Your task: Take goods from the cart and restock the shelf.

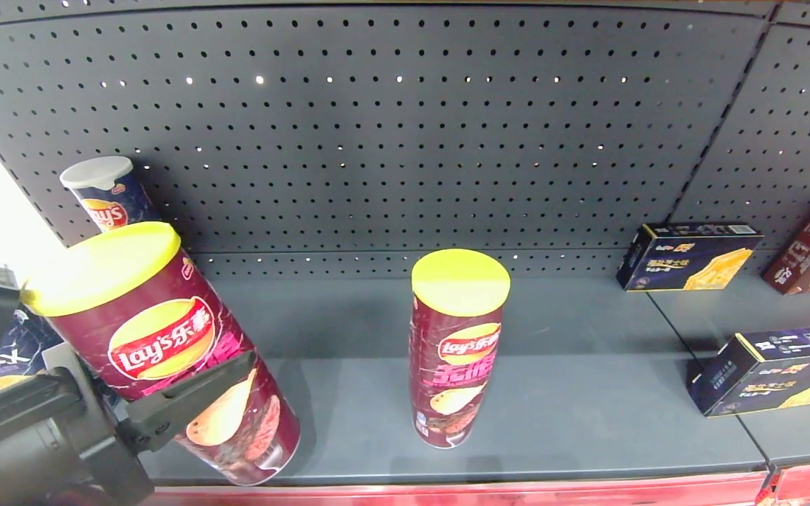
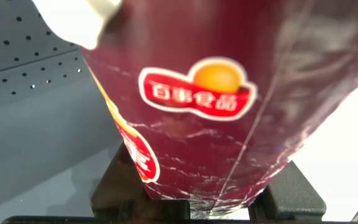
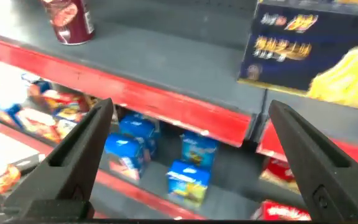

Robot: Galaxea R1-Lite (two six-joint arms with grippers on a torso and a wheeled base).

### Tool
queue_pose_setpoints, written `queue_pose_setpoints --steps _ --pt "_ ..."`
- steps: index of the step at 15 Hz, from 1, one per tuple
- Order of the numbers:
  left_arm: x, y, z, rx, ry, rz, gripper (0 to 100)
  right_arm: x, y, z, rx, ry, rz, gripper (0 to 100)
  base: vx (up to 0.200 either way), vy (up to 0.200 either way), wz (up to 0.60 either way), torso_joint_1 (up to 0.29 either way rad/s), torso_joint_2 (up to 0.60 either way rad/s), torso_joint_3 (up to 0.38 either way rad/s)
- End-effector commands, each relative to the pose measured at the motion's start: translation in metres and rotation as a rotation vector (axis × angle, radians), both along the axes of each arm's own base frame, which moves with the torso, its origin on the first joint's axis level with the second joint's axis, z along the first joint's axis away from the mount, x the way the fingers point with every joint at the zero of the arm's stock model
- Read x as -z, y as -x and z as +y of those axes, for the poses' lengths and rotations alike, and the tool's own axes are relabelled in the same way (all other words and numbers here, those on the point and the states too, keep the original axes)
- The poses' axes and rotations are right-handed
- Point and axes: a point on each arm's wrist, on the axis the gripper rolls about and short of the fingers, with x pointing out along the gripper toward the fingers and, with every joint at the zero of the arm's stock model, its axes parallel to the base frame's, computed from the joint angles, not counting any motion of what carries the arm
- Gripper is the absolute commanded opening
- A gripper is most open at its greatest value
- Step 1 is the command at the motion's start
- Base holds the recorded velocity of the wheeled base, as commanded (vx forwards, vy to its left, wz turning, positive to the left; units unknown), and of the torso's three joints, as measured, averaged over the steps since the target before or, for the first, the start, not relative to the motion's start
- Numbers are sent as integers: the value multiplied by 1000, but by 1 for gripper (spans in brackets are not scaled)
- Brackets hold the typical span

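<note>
Can [image 1: 159, 337]: tilted at the shelf [image 1: 588, 407] front left, pinched mid-body by the left gripper [image 1: 190, 397], its fingers closed on it
Right gripper [image 3: 191, 112]: fingers spread wide, empty
Do well: stand it upright, lower the base flat, keep clear of the standing can [image 1: 455, 351], then let go

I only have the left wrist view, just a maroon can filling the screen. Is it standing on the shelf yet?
Observer: No, the left gripper holds the maroon can tilted, base by the shelf's front edge.
Operator: Anything else there?
Observer: A matching can stands upright mid-shelf.
Operator: Right arm?
Observer: The right gripper has its jaws open, holding nothing.
</note>
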Motion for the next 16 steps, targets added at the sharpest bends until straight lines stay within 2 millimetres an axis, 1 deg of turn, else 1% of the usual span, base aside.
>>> queue_pose_setpoints --steps 1,3,7,10,11,13,14,15,16 --pt "-2 1 0 4 4 -9 0 5 -1 0 11 -18 56 100 0 0 0 0 0 0" --pt "-7 -1 -1 1 12 -25 0 6 -1 -2 92 -80 95 100 0 0 0 0 0 0" --pt "-13 -4 -2 -2 13 -31 0 5 -1 -2 85 -66 89 100 0 0 0 0 0 0" --pt "-12 -5 -2 -2 -19 26 0 5 -1 -2 85 -66 89 100 0 0 0 0 0 0" --pt "-15 -5 -2 0 -26 26 0 5 -1 -2 85 -66 89 100 0 0 0 0 0 0" --pt "-31 -11 -4 -5 -24 11 0 5 -1 -2 85 -66 89 100 0 0 0 0 0 0" --pt "-45 -19 -7 -11 -22 8 0 5 -1 -2 85 -66 89 100 0 0 0 0 0 0" --pt "-55 -21 -9 -8 -20 0 0 5 -1 -2 85 -66 89 100 0 0 0 0 0 0" --pt "-58 -22 -9 -6 -24 5 0 5 -1 -2 85 -66 89 100 0 0 0 0 0 0"
